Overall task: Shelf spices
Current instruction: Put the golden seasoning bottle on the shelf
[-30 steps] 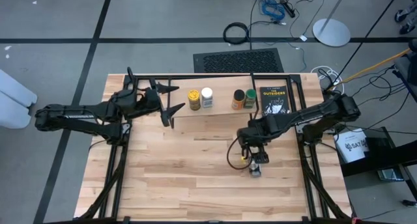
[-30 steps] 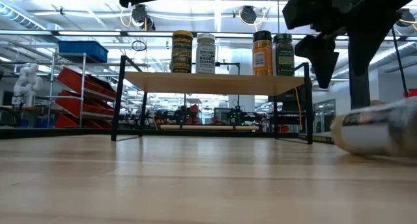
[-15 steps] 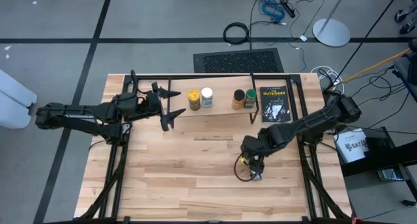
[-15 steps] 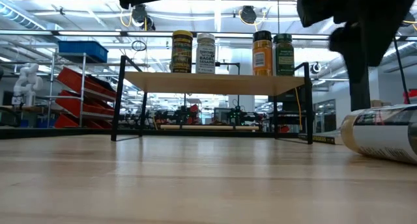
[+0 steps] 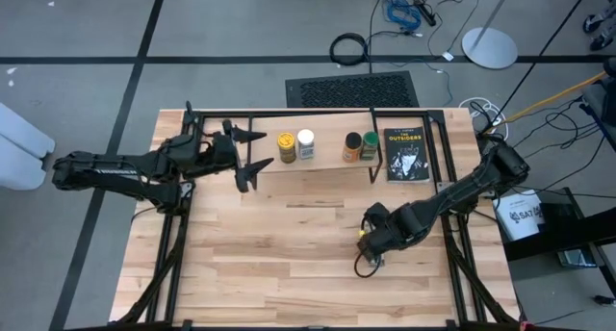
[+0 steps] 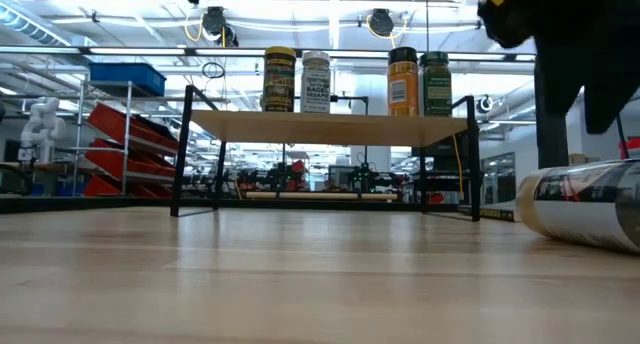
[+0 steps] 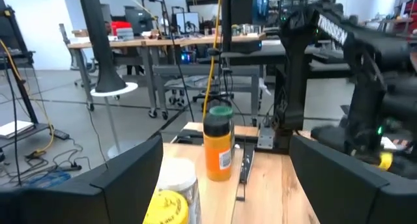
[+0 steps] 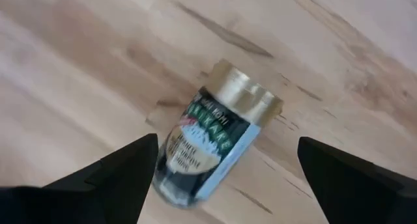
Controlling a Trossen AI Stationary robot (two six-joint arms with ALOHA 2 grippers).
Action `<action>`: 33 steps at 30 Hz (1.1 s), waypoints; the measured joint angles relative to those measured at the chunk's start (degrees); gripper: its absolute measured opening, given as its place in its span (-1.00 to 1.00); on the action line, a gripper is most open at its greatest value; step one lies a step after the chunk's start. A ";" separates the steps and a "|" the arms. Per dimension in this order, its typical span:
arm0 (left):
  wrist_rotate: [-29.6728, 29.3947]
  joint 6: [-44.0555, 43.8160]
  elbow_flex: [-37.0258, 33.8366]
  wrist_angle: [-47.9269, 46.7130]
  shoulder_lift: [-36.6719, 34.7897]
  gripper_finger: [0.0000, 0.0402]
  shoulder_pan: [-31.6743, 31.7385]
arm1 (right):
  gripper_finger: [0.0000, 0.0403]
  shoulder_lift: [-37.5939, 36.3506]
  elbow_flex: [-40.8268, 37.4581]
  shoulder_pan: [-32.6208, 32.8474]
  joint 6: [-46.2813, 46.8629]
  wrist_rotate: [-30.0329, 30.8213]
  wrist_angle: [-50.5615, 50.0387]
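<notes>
Four spice jars stand on the shelf [image 6: 330,127]: yellow lid [image 6: 279,79], white lid [image 6: 316,81], dark lid [image 6: 403,82] and green lid [image 6: 434,83]. The tan-lidded jar [image 8: 208,142] lies on its side on the tabletop, also seen in the low view [image 6: 585,204]. My right gripper [image 8: 228,144] hovers above that jar, open, with a finger showing on either side of it and touching nothing. In the high view the right gripper [image 5: 371,246] hides most of the jar. My left gripper [image 5: 258,149] is open and waits at the shelf's left end, facing along the row of jars.
A black book with orange lettering [image 5: 405,153] lies flat at the shelf's right end. The shelf's black legs [image 6: 185,149] stand on the far half of the tabletop [image 5: 269,254]. A black frame [image 5: 308,114] runs along the far edge.
My right gripper has moved toward the table's near edge, staying open over the lying jar. The jar rolled a little toward the near edge early on and now lies still.
</notes>
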 joint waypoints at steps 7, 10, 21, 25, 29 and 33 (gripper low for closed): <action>-0.02 0.94 1.03 0.04 -0.02 0.71 -0.44 | 0.77 7.40 0.00 1.08 5.34 -0.58 4.50; -0.02 0.94 1.03 -0.03 -0.02 0.71 -0.77 | 0.77 10.61 0.02 0.95 5.45 -0.47 5.86; -0.03 0.94 1.07 -0.01 -0.02 0.71 -2.27 | 0.74 18.16 0.07 -0.34 0.85 0.00 7.46; -0.03 0.92 1.09 0.00 -0.02 0.71 -2.27 | 0.57 18.63 0.22 -0.63 -0.02 0.03 8.73; -0.03 -0.22 1.09 -0.04 -0.02 0.70 -2.29 | 0.39 17.92 0.03 -0.63 -0.50 0.59 9.11; -0.02 -0.50 1.09 -0.11 -0.02 0.70 -2.29 | 0.31 16.71 -0.07 -1.06 -1.86 1.98 9.30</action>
